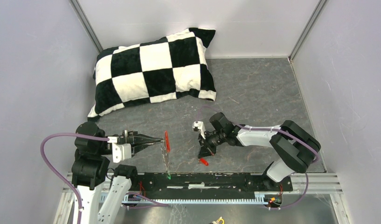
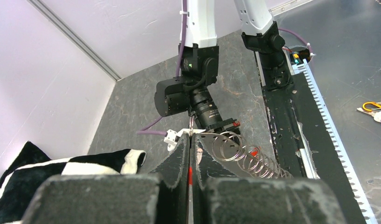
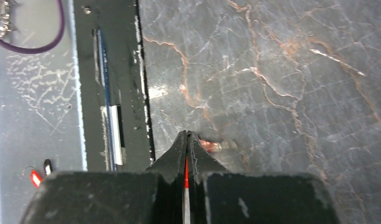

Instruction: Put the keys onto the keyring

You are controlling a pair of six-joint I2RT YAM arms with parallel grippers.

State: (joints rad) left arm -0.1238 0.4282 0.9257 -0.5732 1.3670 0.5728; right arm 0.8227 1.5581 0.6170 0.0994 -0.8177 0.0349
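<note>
**Two grippers, each pinching something**

Both pairs of fingers are pressing together. The left gripper (image 1: 153, 140) is clamping the keyring (image 1: 167, 156) by its silvery wire; the red fob (image 1: 167, 139) is sitting at the fingertips with its long axis crosswise to them. The silvery chain (image 1: 167, 163) is trailing off to one side, ending at the green key (image 1: 169, 176). The right gripper (image 1: 203, 155) is gripping the red key (image 1: 204, 162), which is poking out past its tips. Its wrist camera is showing only a red sliver between the fingers and a blurred shape ahead.
</note>
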